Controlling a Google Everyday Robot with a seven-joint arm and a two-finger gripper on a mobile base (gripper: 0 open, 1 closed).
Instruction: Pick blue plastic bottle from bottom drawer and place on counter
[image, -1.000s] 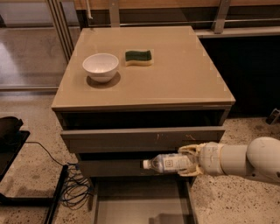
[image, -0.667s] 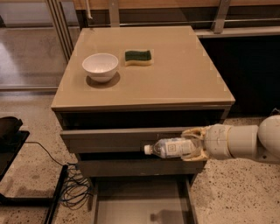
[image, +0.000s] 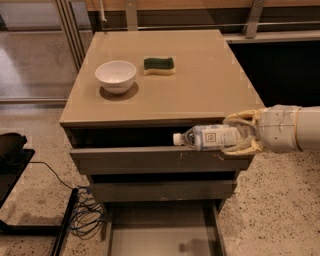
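The blue plastic bottle (image: 210, 137) is a clear bottle with a white cap and a pale label. It lies sideways in the air, cap to the left, in front of the top drawer and just below the counter's front edge. My gripper (image: 239, 134) comes in from the right and is shut on the bottle's base end. The counter (image: 200, 80) is the beige top slab of the cabinet. The bottom drawer (image: 162, 232) is pulled out at the bottom of the view, its grey floor bare.
A white bowl (image: 115, 76) and a green-and-yellow sponge (image: 159, 65) sit at the back left of the counter. The top drawer (image: 130, 157) stands slightly open. Black cables (image: 85, 220) and a dark stand lie on the floor at left.
My gripper has lifted the bottle from the level of the middle drawer up to just below the counter's front edge.
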